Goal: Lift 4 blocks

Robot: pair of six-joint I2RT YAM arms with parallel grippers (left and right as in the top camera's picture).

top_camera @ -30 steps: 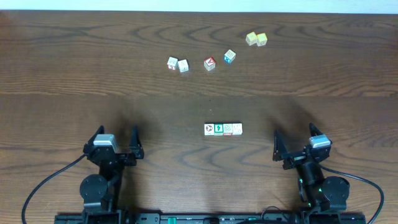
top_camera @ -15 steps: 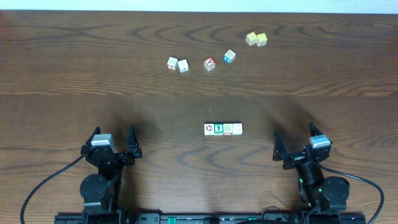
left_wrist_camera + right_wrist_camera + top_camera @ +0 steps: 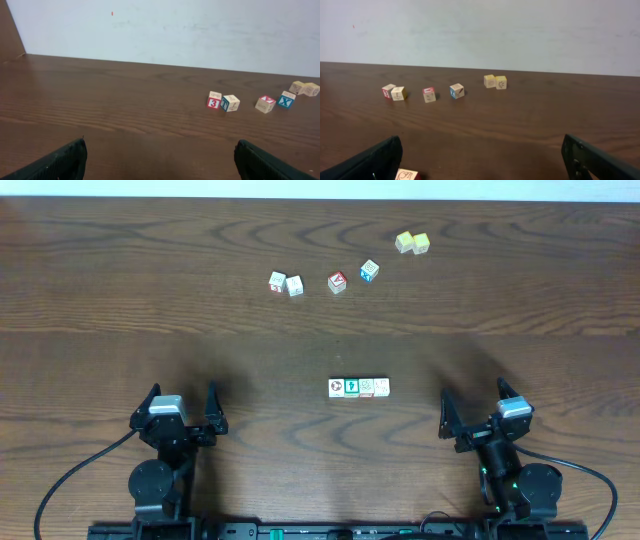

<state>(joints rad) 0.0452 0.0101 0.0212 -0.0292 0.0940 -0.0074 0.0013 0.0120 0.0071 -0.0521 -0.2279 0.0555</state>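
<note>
Sitting in touching row at table (image 3: 100, 330) centre: four blocks (image 3: 358, 387). Left gripper (image 3: 183, 394) at table's near edge, left side, jaws wide apart, empty. Right gripper (image 3: 475, 393) at near edge, right side, likewise spread, empty.

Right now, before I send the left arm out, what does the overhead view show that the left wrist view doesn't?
Only overhead: the row of four blocks, side by side at mid-table, and the right gripper, open. Only left wrist: the side prints that mark a 3 cube and an X cube. Both: the pale wall behind the table, the six far cubes, including the yellow pair, and the left gripper, open.
</note>
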